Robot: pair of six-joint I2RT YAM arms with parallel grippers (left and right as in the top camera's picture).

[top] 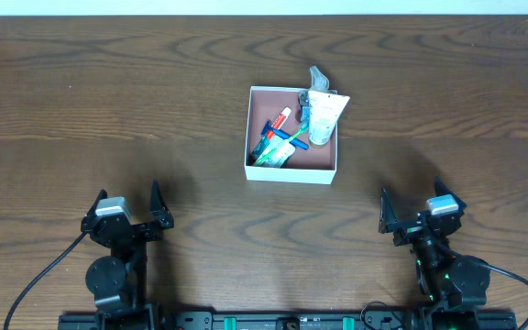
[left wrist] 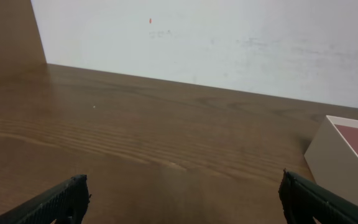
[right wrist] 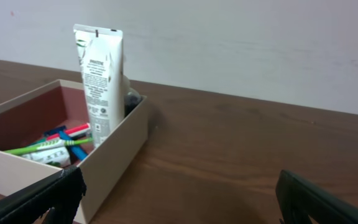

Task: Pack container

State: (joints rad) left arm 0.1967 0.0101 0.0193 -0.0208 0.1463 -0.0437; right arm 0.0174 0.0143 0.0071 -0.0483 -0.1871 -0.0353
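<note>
The left tool (top: 126,194) sits at the desk's 7 o'clock edge, its fingers spread wide with nothing between them. The right tool (top: 411,192) mirrors it at 5 o'clock, equally spread and empty. Both look parked back from the work, probably so that neither arm crowds the box.

The container (top: 291,172) lies toward 2 o'clock from the left tool and toward 10 o'clock from the right. It is well apart from both, on the desk (top: 108,92) just past centre.

Inside, a white tube (top: 324,115) leans upright in the 1 o'clock corner, seemingly too long to lie flat. A green toothbrush (top: 287,147) and a red-and-white tube (top: 282,119) lie flat on the reddish floor. No toiletry shows outside the box, so the packing looks complete or nearly so.
</note>
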